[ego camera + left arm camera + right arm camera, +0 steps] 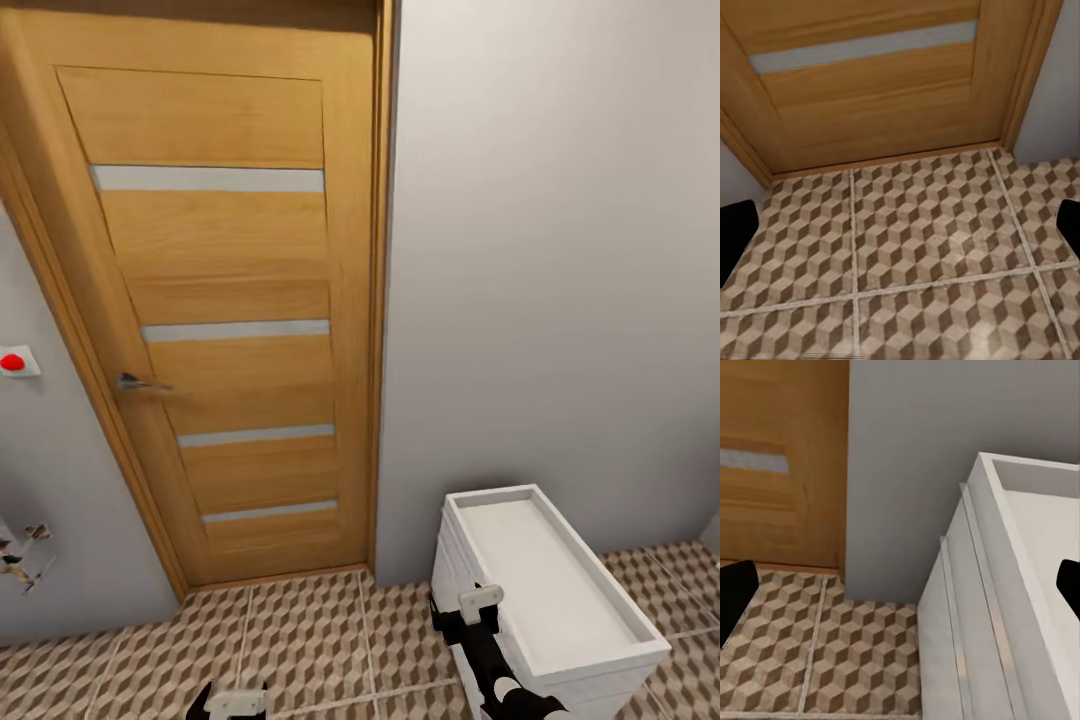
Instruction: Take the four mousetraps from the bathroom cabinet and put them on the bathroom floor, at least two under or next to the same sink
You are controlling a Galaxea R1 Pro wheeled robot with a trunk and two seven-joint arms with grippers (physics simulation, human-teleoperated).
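The mousetraps and the orange-brown cabinet are out of view. The bathroom floor [300, 640] of cube-patterned tiles runs up to a closed wooden door [220, 300]. At the right stands a white rectangular unit [545, 580] with a shallow recessed top and drawer fronts; no tap shows on it. My left gripper [900, 232] hangs open over bare tiles in front of the door, its black fingertips [735, 232] far apart. My right gripper [900, 600] is open too, beside the white unit's [1005, 607] drawer side, with nothing between its fingers. Both arms [490, 650] enter low in the head view.
A grey wall [550, 250] stands behind the white unit. The door has a metal lever handle [140, 383]. On the left wall are a white plate with a red button [14, 362] and a small fitting [22, 555] lower down.
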